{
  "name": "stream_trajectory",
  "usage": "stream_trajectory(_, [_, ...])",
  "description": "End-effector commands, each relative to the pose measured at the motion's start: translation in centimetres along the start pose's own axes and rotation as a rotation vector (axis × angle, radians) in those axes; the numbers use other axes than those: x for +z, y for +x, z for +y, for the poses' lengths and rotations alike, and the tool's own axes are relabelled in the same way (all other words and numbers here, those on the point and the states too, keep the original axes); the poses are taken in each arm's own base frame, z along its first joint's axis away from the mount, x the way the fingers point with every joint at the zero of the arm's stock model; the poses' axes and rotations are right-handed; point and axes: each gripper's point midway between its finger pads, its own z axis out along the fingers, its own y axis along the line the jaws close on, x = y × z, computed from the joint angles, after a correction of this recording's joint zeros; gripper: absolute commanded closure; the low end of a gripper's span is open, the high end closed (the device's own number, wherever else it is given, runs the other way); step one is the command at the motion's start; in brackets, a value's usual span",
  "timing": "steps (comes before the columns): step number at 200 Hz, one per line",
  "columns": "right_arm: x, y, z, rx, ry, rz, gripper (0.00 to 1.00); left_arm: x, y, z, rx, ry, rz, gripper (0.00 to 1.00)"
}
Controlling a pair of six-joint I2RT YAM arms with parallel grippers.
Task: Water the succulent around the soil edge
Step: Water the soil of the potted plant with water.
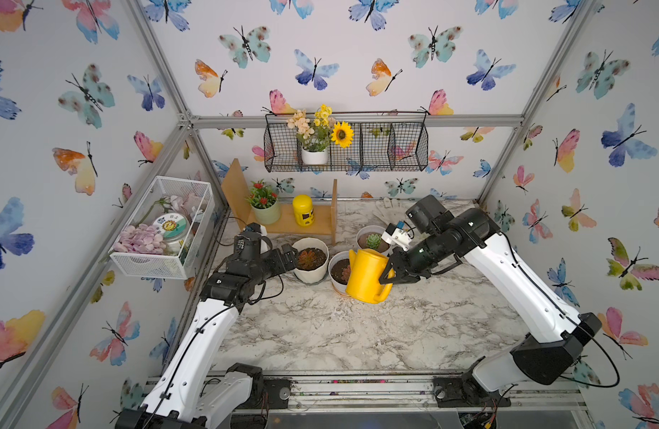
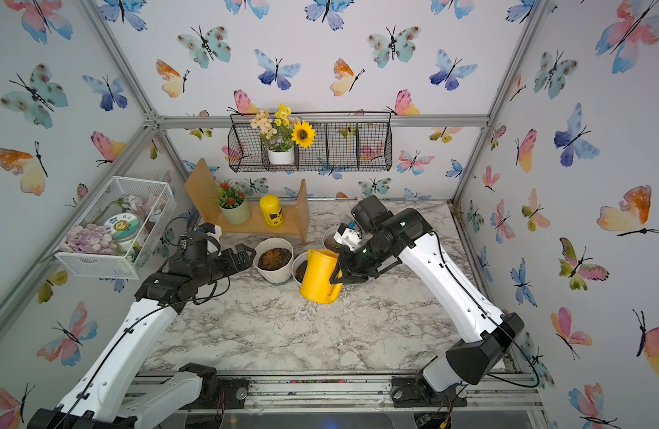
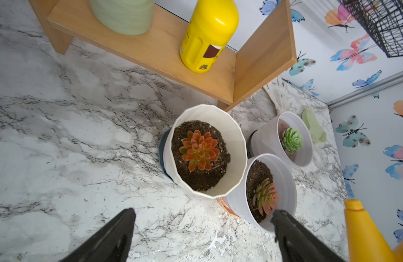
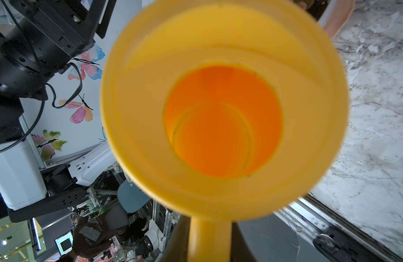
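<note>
The succulent (image 3: 199,149), an orange-red rosette, sits in dark soil (image 3: 196,179) ringed by a ribbed cream-white pot (image 3: 239,145), and shows in both top views (image 1: 310,258) (image 2: 273,259). My left gripper (image 3: 204,212) stands open just left of that pot (image 1: 291,258), holding nothing. My right gripper (image 1: 389,275) is shut on the handle (image 4: 209,240) of a yellow watering can (image 1: 365,276). The can hangs tilted to the right of the ribbed pot. Its spout (image 3: 364,231) points toward the ribbed pot and hovers above a neighbouring smooth white pot (image 3: 284,188). No water stream shows.
A wooden shelf (image 1: 320,223) behind the pots carries a yellow bottle (image 1: 303,210) and a green pot (image 1: 267,211). A pale green rosette pot (image 1: 372,241) stands at the back right, with white gloves (image 1: 389,206) behind it. A white mesh basket (image 1: 164,230) hangs on the left wall.
</note>
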Motion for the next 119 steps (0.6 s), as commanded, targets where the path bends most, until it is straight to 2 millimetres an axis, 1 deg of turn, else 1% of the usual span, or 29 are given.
stream_trajectory(1, [0.0,-0.5,1.2,-0.046,-0.008,-0.003,0.99,-1.0,-1.4,2.3,-0.032,-0.056,-0.024,0.01])
stream_trajectory(14, [0.3,-0.9,1.7,-0.070,-0.005,-0.004,0.99,-1.3,-2.0,3.1,-0.043,-0.082,-0.039,0.01])
stream_trajectory(35, [0.6,-1.8,1.9,-0.108,0.025,-0.023,0.99,-1.2,-2.0,2.5,-0.051,-0.054,-0.032,0.01])
stream_trajectory(46, [0.6,-2.7,1.8,-0.140,0.064,-0.048,0.99,-1.2,-1.8,2.4,-0.059,-0.045,-0.031,0.01])
stream_trajectory(75, [0.4,-4.8,0.8,-0.202,0.174,-0.120,0.99,-1.3,-1.2,3.3,-0.060,-0.074,-0.042,0.02])
stream_trajectory(92, [0.3,-6.1,0.5,-0.244,0.230,-0.175,0.99,-1.4,-1.1,4.0,-0.063,-0.098,-0.052,0.01])
stream_trajectory(119, [0.2,-7.9,0.5,-0.313,0.294,-0.268,0.99,-1.4,-1.5,4.3,-0.089,-0.099,-0.073,0.01])
